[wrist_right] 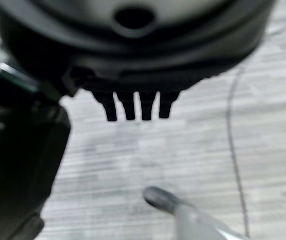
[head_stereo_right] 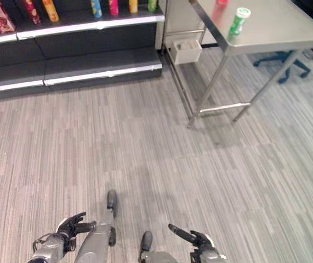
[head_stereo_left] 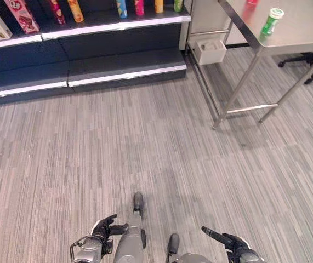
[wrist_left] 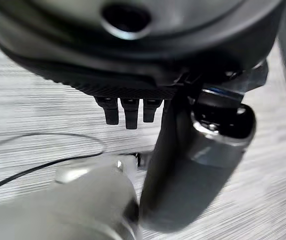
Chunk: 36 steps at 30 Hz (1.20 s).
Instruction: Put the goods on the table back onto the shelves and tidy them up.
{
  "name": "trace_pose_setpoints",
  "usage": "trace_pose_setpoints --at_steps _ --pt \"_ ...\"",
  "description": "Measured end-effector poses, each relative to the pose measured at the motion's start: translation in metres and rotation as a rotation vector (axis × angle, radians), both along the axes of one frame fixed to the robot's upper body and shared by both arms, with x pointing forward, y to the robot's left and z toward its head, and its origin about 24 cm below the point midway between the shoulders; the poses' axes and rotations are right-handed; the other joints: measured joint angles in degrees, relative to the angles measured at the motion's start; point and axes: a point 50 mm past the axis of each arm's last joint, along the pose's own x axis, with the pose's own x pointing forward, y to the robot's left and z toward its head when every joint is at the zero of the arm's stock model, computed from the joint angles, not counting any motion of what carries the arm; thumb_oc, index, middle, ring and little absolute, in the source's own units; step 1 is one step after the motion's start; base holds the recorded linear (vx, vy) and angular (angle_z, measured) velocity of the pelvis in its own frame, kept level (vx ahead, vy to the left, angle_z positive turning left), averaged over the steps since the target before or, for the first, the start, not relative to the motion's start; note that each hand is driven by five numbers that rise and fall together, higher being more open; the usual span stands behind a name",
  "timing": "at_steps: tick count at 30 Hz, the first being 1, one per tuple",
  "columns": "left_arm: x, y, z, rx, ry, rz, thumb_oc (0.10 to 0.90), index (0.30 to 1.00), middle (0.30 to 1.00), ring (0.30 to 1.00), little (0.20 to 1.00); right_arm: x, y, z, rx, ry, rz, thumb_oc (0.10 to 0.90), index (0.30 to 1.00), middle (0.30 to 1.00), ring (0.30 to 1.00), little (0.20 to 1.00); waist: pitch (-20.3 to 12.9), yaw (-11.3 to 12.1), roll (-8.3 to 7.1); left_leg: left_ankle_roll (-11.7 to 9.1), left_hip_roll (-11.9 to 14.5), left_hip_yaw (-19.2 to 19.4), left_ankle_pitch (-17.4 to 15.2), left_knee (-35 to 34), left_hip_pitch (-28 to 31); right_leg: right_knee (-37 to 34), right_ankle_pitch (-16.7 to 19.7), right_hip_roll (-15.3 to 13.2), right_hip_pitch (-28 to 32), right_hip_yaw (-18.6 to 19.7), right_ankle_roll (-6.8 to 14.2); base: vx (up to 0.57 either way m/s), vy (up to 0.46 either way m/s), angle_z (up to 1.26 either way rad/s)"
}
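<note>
A green bottle with a white cap (head_stereo_left: 271, 21) stands on the steel table (head_stereo_left: 299, 33) at the upper right, and a red item (head_stereo_left: 252, 2) on the table is cut off by the picture's top edge. The dark shelves (head_stereo_left: 112, 24) run along the upper left and carry boxes (head_stereo_left: 22, 15) and several coloured tubes (head_stereo_left: 75, 10). My left hand (head_stereo_left: 102, 227) hangs low over the floor, fingers (wrist_left: 127, 112) relaxed and holding nothing. My right hand (head_stereo_left: 230, 241) is also low, with straight fingers (wrist_right: 132, 107) and nothing in it. Both hands are far from the table and the shelves.
A white bin (head_stereo_left: 210, 51) sits on the floor between the shelf end and the table legs (head_stereo_left: 238, 87). An office chair base (head_stereo_left: 309, 60) shows behind the table. Grey striped carpet (head_stereo_left: 145, 148) spreads between me and the shelves.
</note>
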Motion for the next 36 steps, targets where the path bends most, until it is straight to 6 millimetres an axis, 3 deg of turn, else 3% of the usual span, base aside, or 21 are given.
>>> trace_pose_setpoints --at_steps 2,3,6,8,10,11,13,14,15,18,20,21,23,24,25,26,29,32,34,35,36 --pt "-0.027 0.006 -0.011 0.002 0.092 0.04 0.8 0.9 0.9 0.9 0.9 -0.003 0.001 -0.001 0.001 0.003 0.002 0.8 0.9 0.9 0.9 0.9 -2.89 -0.08 -0.76 3.77 -1.51 0.73 -0.76 3.39 2.61 0.02 -1.56 -1.81 2.05 2.02 1.45 0.37 0.169 -0.73" --pt "-0.051 0.009 -0.017 0.009 0.153 0.05 0.8 0.9 0.9 0.9 0.9 -0.01 0.002 -0.004 0.005 0.013 0.004 0.8 0.9 0.9 0.9 0.9 -6.03 -0.28 -1.43 7.65 -3.43 1.43 3.69 -0.36 6.49 0.4 -3.35 -3.73 3.26 3.01 3.36 0.41 0.208 -0.56" --pt "-0.064 0.013 -0.02 0.031 0.197 0.031 0.8 0.9 0.9 0.9 0.9 -0.029 0.007 -0.011 0.026 0.063 -0.003 0.8 0.9 0.9 0.9 0.9 -7.69 -0.34 -3.52 12.6 -7.35 3.05 2.93 -0.99 11.09 8.32 -5.23 -8.23 3.34 1.69 7.62 0.29 0.22 -0.19" --pt "-0.061 0.013 -0.019 0.034 0.188 0.02 0.8 0.9 0.9 0.9 0.9 -0.032 0.007 -0.012 0.035 0.071 -0.002 0.8 0.9 0.9 0.9 0.9 -8.34 -0.29 -3.11 14.15 -7.86 3.66 1.5 -0.93 12.95 22.0 -6.36 -9.76 -2.12 1.58 9.55 0.15 0.225 -0.06" --pt "-0.05 0.016 -0.015 0.047 0.165 0.012 0.8 0.9 0.9 0.9 0.9 -0.021 0.009 -0.008 0.043 0.03 0.003 0.8 0.9 0.9 0.9 0.9 -8.43 -2.17 -2.96 16.51 -9.3 3.8 -0.23 -0.89 14.78 47.94 -1.19 -13.38 -14.89 2.58 13.97 0.18 0.254 0.12" --pt "-0.045 0.017 -0.013 0.052 0.157 0.005 0.8 0.9 0.9 0.9 0.9 -0.018 0.009 -0.007 0.047 0.015 -0.005 0.8 0.9 0.9 0.9 0.9 -8.15 -3.01 -2.51 18.18 -9.92 3.2 -1.75 -0.82 16.17 54.15 0.27 -14.85 -18.35 2.48 14.54 0.21 0.195 0.17" --pt "-0.041 0.016 -0.012 0.06 0.148 -0.021 0.8 0.9 0.9 0.9 0.9 -0.013 0.009 -0.005 0.047 -0.01 -0.016 0.8 0.9 0.9 0.9 0.9 -7.0 -3.35 -1.26 17.96 -9.87 3.84 -3.99 -0.29 19.46 59.03 1.43 -17.01 -22.52 0.83 13.98 0.25 0.059 -0.08" --pt "-0.037 0.015 -0.011 0.059 0.137 -0.025 0.8 0.9 0.9 0.9 0.9 -0.013 0.009 -0.005 0.046 -0.01 -0.008 0.8 0.9 0.9 0.9 0.9 -6.73 -3.45 -0.52 18.86 -9.8 4.4 -4.76 0.2 20.56 56.86 1.19 -17.44 -23.85 0.23 13.87 0.31 -0.029 -0.06" --pt "-0.03 0.011 -0.008 0.055 0.108 -0.042 0.8 0.9 0.9 0.9 0.9 -0.015 0.007 -0.005 0.042 -0.007 -0.01 0.8 0.9 0.9 0.9 0.9 -6.29 -4.4 1.08 17.37 -9.36 4.28 -6.26 -0.76 22.66 47.34 -0.6 -20.65 -23.89 -7.24 13.3 0.35 -0.149 -0.04" --pt "-0.024 0.014 -0.005 0.063 0.086 -0.035 0.8 0.9 0.9 0.9 0.9 -0.015 0.01 -0.006 0.05 0.001 -0.013 0.8 0.9 0.9 0.9 0.9 -5.81 -5.12 0.78 14.83 -10.0 4.7 -8.38 -0.86 24.12 19.29 2.28 -22.67 -23.55 -14.68 14.57 0.27 -0.161 -0.06" --pt "-0.018 0.016 -0.003 0.073 0.07 -0.03 0.8 0.9 0.9 0.9 0.9 -0.019 0.009 -0.007 0.051 0.01 -0.029 0.8 0.9 0.9 0.9 0.9 -5.06 -6.48 -0.12 13.61 -9.6 4.25 -9.24 -0.83 24.91 8.36 5.73 -21.55 -24.76 -13.68 14.73 0.32 -0.209 0.1" --pt "-0.018 0.018 -0.003 0.086 0.075 -0.024 0.8 0.9 0.9 0.9 0.9 -0.025 0.011 -0.01 0.059 0.027 -0.04 0.8 0.9 0.9 0.9 0.9 -4.94 -7.39 -1.15 12.33 -8.86 3.62 -10.23 -0.84 25.69 1.8 9.43 -19.46 -24.47 -10.58 17.09 0.35 -0.261 0.56" --pt "-0.02 0.017 -0.003 0.089 0.083 -0.047 0.8 0.9 0.9 0.9 0.9 -0.043 0.015 -0.016 0.069 0.079 -0.053 0.8 0.9 0.9 0.9 0.9 -4.91 -8.48 -4.25 9.77 -8.18 2.02 -12.5 -0.85 28.77 2.16 10.73 -18.47 -22.96 -10.16 16.37 0.35 -0.263 0.44" --pt "-0.025 0.014 -0.006 0.088 0.094 -0.056 0.8 0.9 0.9 0.9 0.9 -0.047 0.014 -0.017 0.067 0.093 -0.057 0.8 0.9 0.9 0.9 0.9 -4.81 -7.97 -4.54 8.31 -7.55 2.14 -13.75 -0.84 30.72 2.36 14.46 -17.48 -21.9 -10.27 12.47 0.27 -0.218 -0.16" --pt "-0.03 0.01 -0.008 0.078 0.109 -0.065 0.8 0.9 0.9 0.9 0.9 -0.049 0.011 -0.016 0.059 0.098 -0.059 0.8 0.9 0.9 0.9 0.9 -4.85 -7.93 -3.86 7.13 -6.36 2.76 -14.49 -0.33 31.62 2.93 17.33 -16.11 -21.34 -10.5 9.48 0.37 -0.3 -0.13" --pt "-0.032 0.001 -0.011 0.056 0.115 -0.065 0.8 0.9 0.9 0.9 0.9 -0.042 0.008 -0.014 0.046 0.078 -0.06 0.8 0.9 0.9 0.9 0.9 -4.9 -8.75 -2.19 6.87 -3.17 2.32 -14.61 0.77 31.72 3.15 18.01 -14.11 -19.93 -11.96 8.82 0.28 -0.264 0.11" --pt "-0.029 -0.011 -0.012 0.023 0.097 -0.069 0.8 0.9 0.9 0.9 0.9 -0.038 0.007 -0.012 0.043 0.068 -0.056 0.8 0.9 0.9 0.9 0.9 -4.96 -9.36 -1.0 3.49 1.4 1.33 -12.45 4.8 32.05 2.22 15.5 -9.77 -16.32 -13.86 6.08 0.23 -0.298 0.14" --pt "-0.029 -0.017 -0.014 0.002 0.093 -0.064 0.8 0.9 0.9 0.9 0.9 -0.018 -0.006 -0.001 0.007 -0.011 -0.032 0.8 0.9 0.9 0.9 0.9 -5.5 -9.32 0.29 -1.44 5.07 0.59 -9.06 16.03 28.56 0.49 11.88 -5.2 -12.45 -14.47 2.88 0.2 -0.364 -0.08" --pt "-0.034 -0.013 -0.013 -0.003 0.082 -0.03 0.8 0.9 0.9 0.9 0.9 -0.015 -0.011 0.003 -0.006 -0.033 -0.024 0.8 0.9 0.9 0.9 0.9 -5.41 -7.68 -0.44 -3.95 6.39 -3.5 -2.5 38.4 17.45 0.51 8.99 -3.71 -10.12 -12.95 -1.41 0.07 -0.391 -0.26" --pt "-0.035 -0.016 -0.012 -0.016 0.072 -0.035 0.8 0.9 0.9 0.9 0.9 -0.01 -0.016 0.007 -0.019 -0.057 -0.017 0.8 0.9 0.9 0.9 0.9 -4.99 -7.92 -0.56 -1.45 4.65 -6.54 0.96 49.02 8.96 1.1 7.19 -3.28 -9.85 -12.61 -3.95 0.07 -0.39 -0.06" --pt "-0.023 -0.02 -0.008 -0.053 0.022 -0.011 0.8 0.9 0.9 0.9 0.9 -0.009 -0.023 0.01 -0.038 -0.062 -0.023 0.8 0.9 0.9 0.9 0.9 -3.96 -7.78 -1.11 2.06 3.26 -5.62 7.5 64.21 -3.19 2.44 5.87 -3.52 -9.23 -14.14 -5.7 0.16 -0.211 0.24"
